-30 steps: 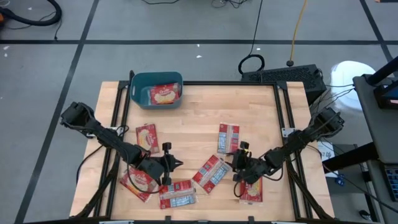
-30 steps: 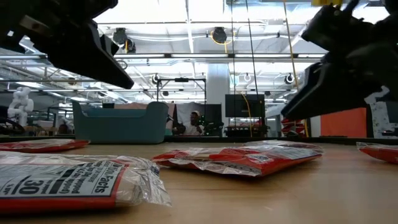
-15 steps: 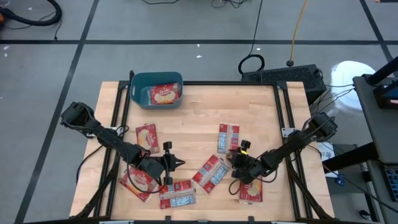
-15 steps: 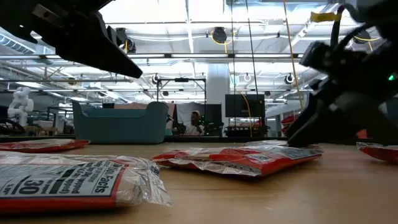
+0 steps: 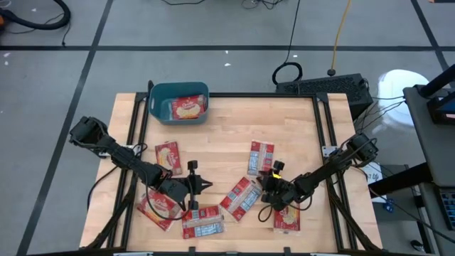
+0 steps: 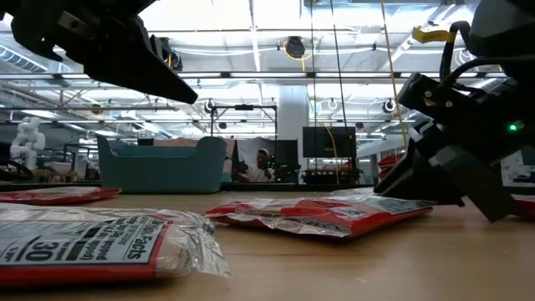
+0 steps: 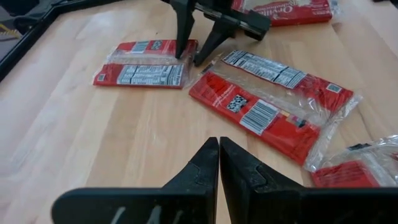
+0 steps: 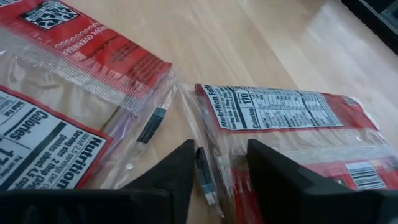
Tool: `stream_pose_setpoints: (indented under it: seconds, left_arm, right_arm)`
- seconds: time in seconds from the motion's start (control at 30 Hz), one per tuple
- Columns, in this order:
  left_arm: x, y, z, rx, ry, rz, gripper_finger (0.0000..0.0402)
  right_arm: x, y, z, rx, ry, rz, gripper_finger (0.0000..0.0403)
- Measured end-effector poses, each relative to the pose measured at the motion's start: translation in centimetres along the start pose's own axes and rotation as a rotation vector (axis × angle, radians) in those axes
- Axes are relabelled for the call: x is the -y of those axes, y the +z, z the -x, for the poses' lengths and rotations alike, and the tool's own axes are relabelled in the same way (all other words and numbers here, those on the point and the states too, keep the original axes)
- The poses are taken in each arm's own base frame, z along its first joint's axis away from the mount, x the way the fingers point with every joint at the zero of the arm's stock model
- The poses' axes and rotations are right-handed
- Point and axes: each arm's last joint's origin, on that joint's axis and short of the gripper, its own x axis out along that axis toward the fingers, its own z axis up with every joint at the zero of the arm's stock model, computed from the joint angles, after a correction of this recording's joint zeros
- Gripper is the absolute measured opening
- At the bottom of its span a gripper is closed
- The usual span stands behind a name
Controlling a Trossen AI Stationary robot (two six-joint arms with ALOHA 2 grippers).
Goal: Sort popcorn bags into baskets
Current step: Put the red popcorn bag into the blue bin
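Several red popcorn bags lie flat on the wooden table; one more rests inside the teal basket at the far left corner. My right gripper is open and low. Its fingers stand on either side of the clear end of the bag just beyond the tilted middle one. My left gripper is shut and hovers empty above the table, between the left bags and the middle bag. In the low view the right gripper hangs just over the bag beyond the middle one. My right gripper comes slanting down from the table's right, open, over the clear crimped end of the bag beyond the middle one, which lies flat on the table. I cannot tell whether its fingers touch the plastic.
Other bags lie at the left, near left, near middle, centre and under my right arm. Bare wood stretches across the far half of the table. Black frame rails run along both sides.
My right gripper has come down onto the end of the bag beyond the middle one, staying open. My left gripper has risen slightly. The bags have stayed where they were.
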Motion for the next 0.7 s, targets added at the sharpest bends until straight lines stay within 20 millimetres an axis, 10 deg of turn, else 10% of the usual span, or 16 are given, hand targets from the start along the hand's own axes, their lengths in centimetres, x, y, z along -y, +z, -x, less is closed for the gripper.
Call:
stream_pose_setpoints:
  seconds: [0.33,0.7]
  left_arm:
    - [-0.1,0.0,-0.1,-0.001,0.003,0.023,0.0021]
    - [-0.1,0.5,-0.5,0.056,0.000,0.052,0.0021]
  right_arm:
    - [-0.1,0.4,-0.2,0.024,0.017,-0.025,0.0011]
    - [0.0,2.8,-1.0,0.181,0.019,-0.059,0.0003]
